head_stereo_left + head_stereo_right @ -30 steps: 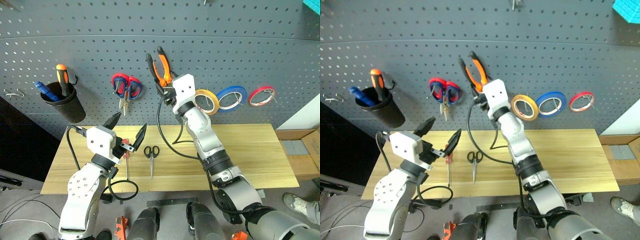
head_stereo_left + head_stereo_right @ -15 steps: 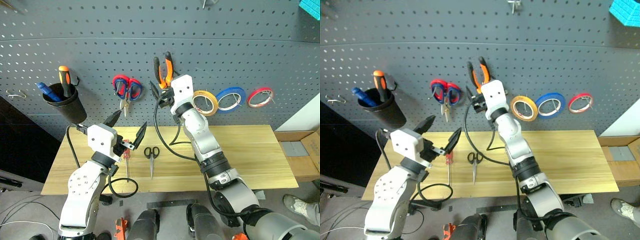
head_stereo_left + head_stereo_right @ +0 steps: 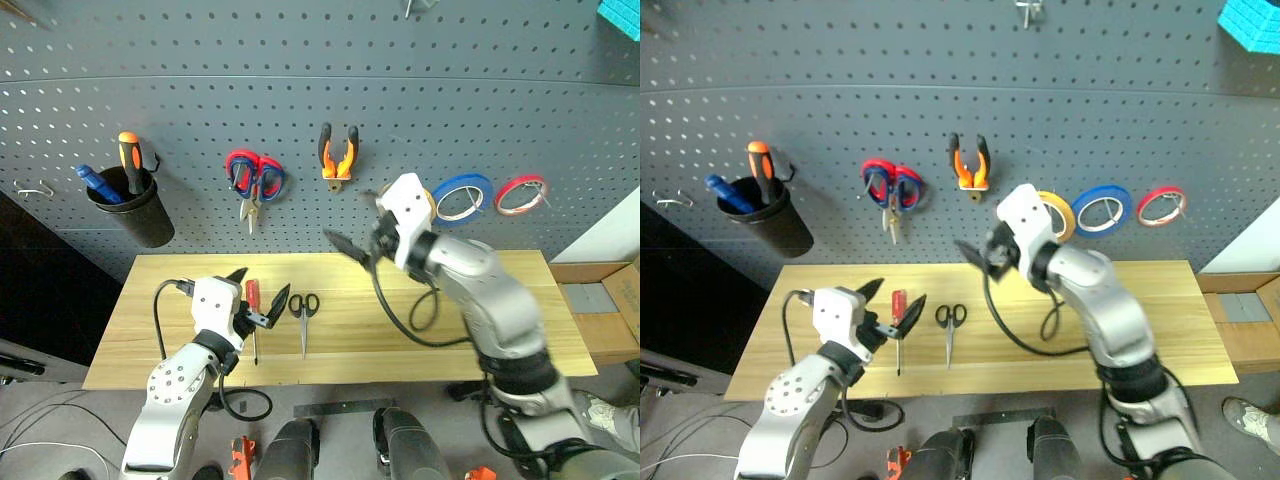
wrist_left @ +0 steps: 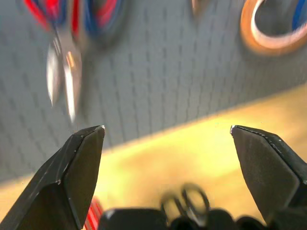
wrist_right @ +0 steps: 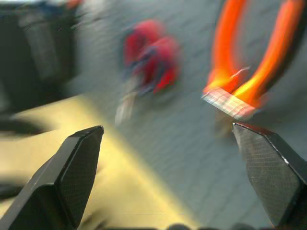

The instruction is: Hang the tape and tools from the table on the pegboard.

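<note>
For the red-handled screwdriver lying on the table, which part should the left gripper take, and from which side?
Probably the red handle of the screwdriver, from above. It lies flat on the table, handle toward the pegboard and thin shaft toward the robot. The open left gripper hangs around that handle end; the small scissors lie apart beside it.
</note>
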